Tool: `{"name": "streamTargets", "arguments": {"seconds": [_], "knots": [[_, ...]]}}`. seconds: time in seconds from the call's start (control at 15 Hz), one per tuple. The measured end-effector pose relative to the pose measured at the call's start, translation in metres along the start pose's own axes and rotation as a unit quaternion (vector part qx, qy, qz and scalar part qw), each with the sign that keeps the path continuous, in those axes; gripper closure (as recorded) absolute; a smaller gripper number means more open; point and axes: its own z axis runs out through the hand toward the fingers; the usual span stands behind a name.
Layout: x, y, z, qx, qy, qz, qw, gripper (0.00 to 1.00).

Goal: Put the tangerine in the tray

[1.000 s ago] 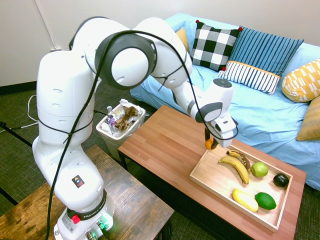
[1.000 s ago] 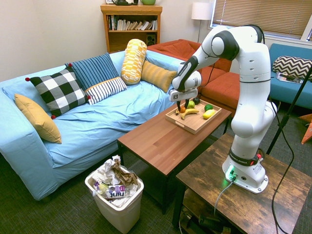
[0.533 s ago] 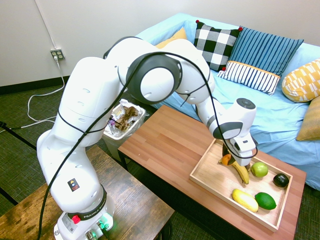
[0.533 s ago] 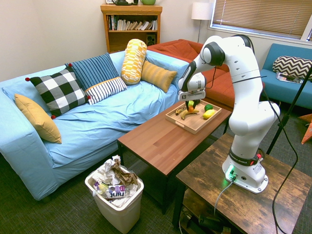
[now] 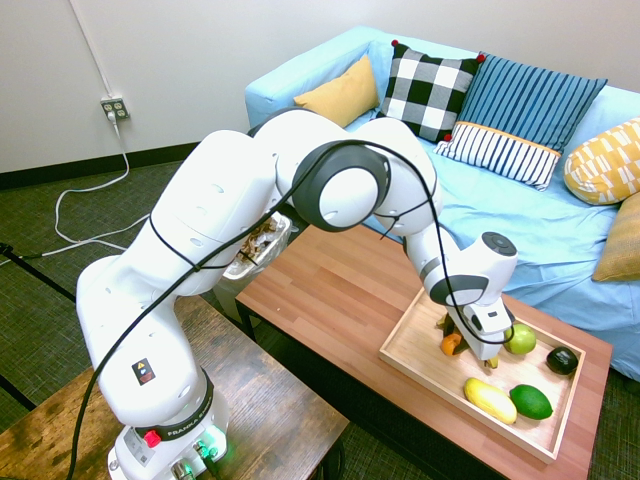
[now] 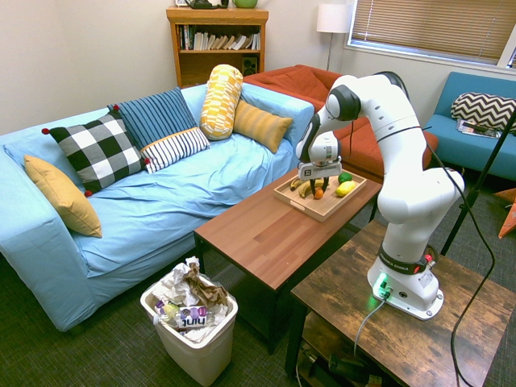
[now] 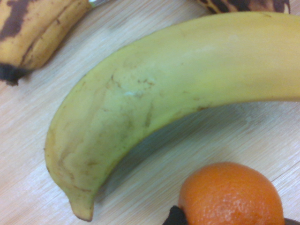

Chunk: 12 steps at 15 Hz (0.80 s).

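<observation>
The hand [image 5: 456,345] reaches down into the tray [image 5: 415,350] on the bench [image 5: 330,290], pinching the tangerine [image 5: 452,343] low over the tray floor. Just beside the tangerine lies a banana [image 7: 164,89], with 1 green apple [image 5: 520,339] near it.

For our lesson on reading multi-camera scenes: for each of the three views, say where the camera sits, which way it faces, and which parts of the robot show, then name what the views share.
First exterior view: high behind the arm's base, facing the blue sofa; whole arm shows, gripper low over the tray.
Second exterior view: across the room, facing the bookshelf; arm enters from the right.
Wrist view: close above the tray floor, looking down; no arm visible.
Shared: tangerine, banana, tray.
</observation>
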Motion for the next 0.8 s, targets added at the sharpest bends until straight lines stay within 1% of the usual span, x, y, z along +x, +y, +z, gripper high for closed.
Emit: {"name": "streamTargets", "arguments": {"seconds": [0.6,0.8], "knots": [[0.006,-0.006,-0.007,0.003,-0.006,-0.016,1.0,0.0],[0.014,-0.002,-0.023,0.01,0.001,-0.014,1.0,0.0]]}}
